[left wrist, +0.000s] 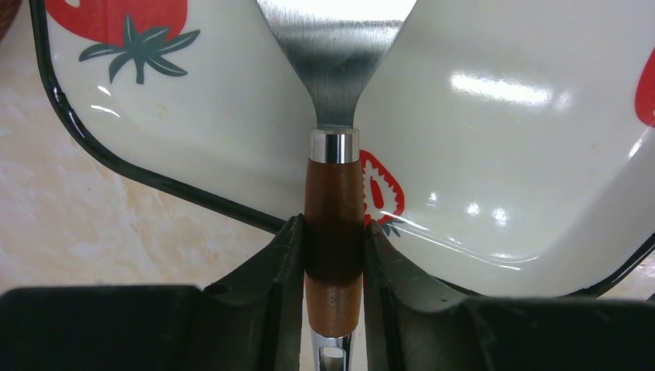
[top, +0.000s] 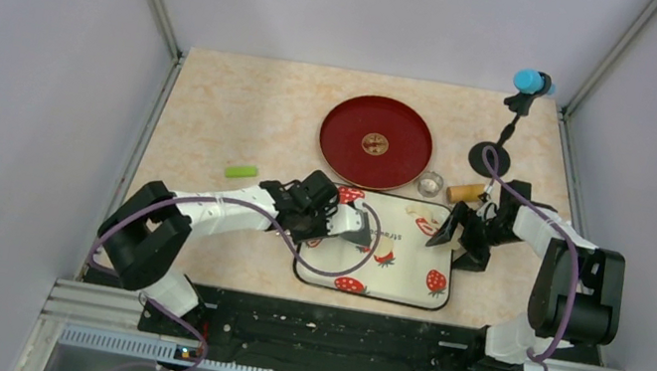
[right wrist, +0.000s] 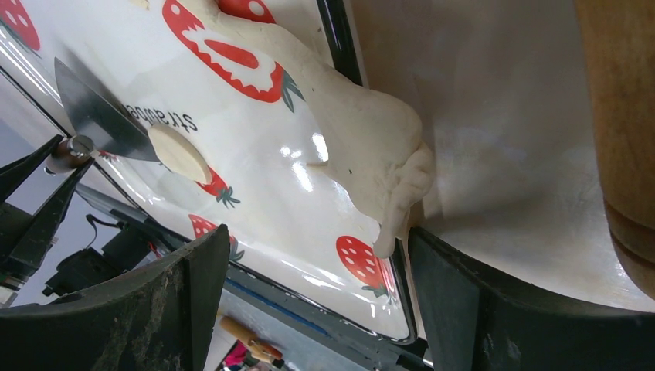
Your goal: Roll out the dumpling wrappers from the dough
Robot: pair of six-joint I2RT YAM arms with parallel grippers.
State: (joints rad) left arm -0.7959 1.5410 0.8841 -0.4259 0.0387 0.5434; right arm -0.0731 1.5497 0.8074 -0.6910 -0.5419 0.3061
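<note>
Left of the strawberry tray (left wrist: 502, 154), the left claw (left wrist: 334, 226) is clamped on the brown handle of a metal spatula (left wrist: 336, 62), whose blade reaches low over the tray floor. Near the tray's middle, the blade tip touches a small dough disc (right wrist: 179, 152); whether it is under the disc is unclear. At the tray's right edge the dough (right wrist: 363, 147) drapes over the rim, and the right claw (right wrist: 317, 247) stands wide and empty by its hanging end. The blade probably needs to stay flat and slide fully under before lifting, or the disc may fold.
</note>
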